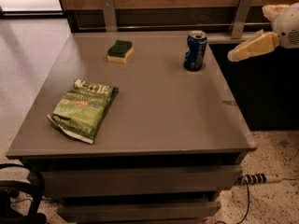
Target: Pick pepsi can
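The pepsi can (195, 51) is dark blue with a silver top and stands upright near the far right edge of the grey table (154, 120). My gripper (247, 32) is at the right edge of the view, off the table's right side and to the right of the can, at about the can's height. Its two cream fingers are spread apart and hold nothing. The lower finger (253, 46) points left toward the can with a gap between them. The gripper's body is partly cut off by the frame.
A green chip bag (84, 108) lies at the table's front left. A green-and-yellow sponge (120, 50) sits at the back, left of the can. A wooden wall with metal brackets (240, 16) runs behind. A power strip (259, 178) and cables lie on the floor.
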### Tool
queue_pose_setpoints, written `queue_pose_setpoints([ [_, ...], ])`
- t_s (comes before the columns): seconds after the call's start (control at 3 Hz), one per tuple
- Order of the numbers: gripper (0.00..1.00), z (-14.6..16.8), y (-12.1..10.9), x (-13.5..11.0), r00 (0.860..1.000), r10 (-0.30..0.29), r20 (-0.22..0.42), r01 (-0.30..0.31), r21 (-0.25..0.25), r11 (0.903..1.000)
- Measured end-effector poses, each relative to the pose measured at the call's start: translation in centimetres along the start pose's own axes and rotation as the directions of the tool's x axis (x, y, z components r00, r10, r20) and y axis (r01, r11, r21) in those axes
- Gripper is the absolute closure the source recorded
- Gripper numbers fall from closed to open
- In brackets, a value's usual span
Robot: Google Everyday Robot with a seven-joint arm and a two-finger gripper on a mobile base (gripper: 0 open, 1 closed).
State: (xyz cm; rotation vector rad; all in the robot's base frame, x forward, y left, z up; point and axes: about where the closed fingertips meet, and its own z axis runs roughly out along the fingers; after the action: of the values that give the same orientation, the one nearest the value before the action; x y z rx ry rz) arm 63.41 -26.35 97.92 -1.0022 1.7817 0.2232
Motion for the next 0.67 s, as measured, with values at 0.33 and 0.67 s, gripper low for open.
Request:
queue_pose_setpoints([
  [0.33,0.00,0.0,0.0,0.0,1.000,0.000,0.000,0.000,0.000,1.0000],
  [0.67,0.00,1.8,-0.8,0.4,0.997,0.046,0.056,-0.044,-0.023,0.9988],
])
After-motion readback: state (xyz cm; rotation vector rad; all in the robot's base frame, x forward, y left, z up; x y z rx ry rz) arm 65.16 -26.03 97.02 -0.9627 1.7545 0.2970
